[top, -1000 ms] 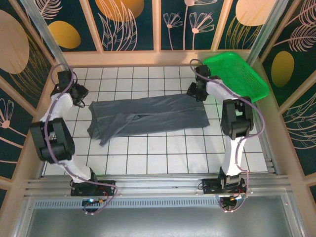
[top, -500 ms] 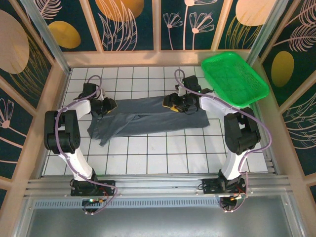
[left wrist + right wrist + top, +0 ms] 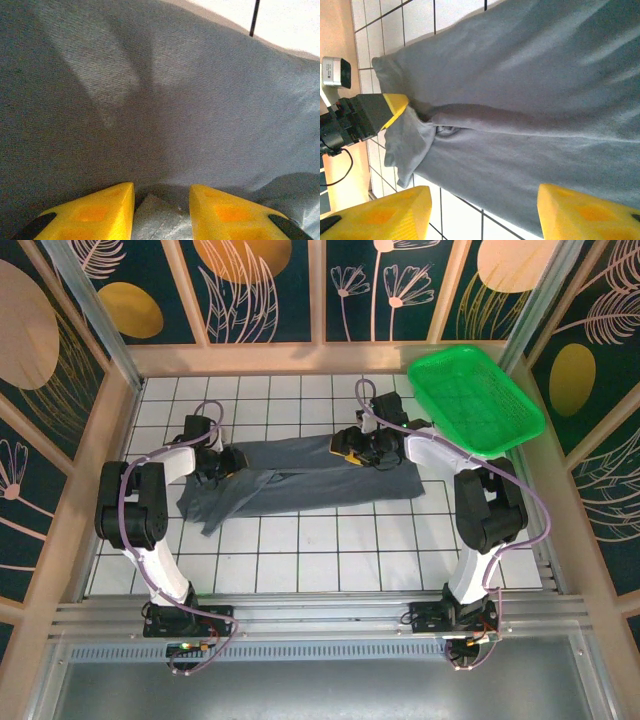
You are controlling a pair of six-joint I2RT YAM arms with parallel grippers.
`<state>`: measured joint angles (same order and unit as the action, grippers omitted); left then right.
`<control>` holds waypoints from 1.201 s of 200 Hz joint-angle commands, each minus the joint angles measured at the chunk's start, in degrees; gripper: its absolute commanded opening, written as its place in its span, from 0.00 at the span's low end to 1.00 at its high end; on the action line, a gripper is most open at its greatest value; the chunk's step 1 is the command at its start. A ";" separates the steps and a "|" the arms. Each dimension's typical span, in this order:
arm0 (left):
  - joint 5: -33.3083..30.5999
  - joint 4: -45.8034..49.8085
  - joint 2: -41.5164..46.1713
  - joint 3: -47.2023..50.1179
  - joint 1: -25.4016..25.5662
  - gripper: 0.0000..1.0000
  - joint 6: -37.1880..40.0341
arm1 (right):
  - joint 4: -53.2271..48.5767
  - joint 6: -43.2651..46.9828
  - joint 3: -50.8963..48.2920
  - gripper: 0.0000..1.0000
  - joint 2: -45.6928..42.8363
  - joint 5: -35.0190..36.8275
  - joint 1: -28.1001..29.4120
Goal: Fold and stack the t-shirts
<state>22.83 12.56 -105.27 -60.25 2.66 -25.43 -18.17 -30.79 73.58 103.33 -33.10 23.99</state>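
One dark slate-grey t-shirt (image 3: 320, 480) lies stretched left to right across the white tiles, with a lengthwise fold along its middle. My left gripper (image 3: 228, 460) rests low on the shirt's left part. In the left wrist view its yellow jaws (image 3: 161, 212) stand a little apart, with a ridge of grey cloth (image 3: 175, 100) lying between them. My right gripper (image 3: 346, 447) hovers over the shirt's far edge near the middle. Its jaws (image 3: 482, 215) are wide apart above the cloth (image 3: 530, 100) and a bare tile, and hold nothing. The left gripper's yellow fingertip (image 3: 395, 103) touches the fold.
A bright green plastic basket (image 3: 475, 395) sits tilted at the back right corner. Wooden walls frame the tiled floor (image 3: 330, 560), and bare tiles lie in front of the shirt. The arm bases stand on the metal rail (image 3: 320, 615) at the near edge.
Both arms have swung inward onto the shirt. The left gripper came from the tiles beyond its left end, and the right gripper moved left from the shirt's far right corner.
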 commanded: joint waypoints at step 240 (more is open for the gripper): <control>6.16 -1.91 23.04 18.76 16.33 0.00 -22.97 | 2.47 -1.80 -3.76 0.55 -3.06 0.32 -0.78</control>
<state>27.77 12.95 -82.32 -43.29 16.97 -43.22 -17.69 -31.92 71.07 102.78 -32.97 23.57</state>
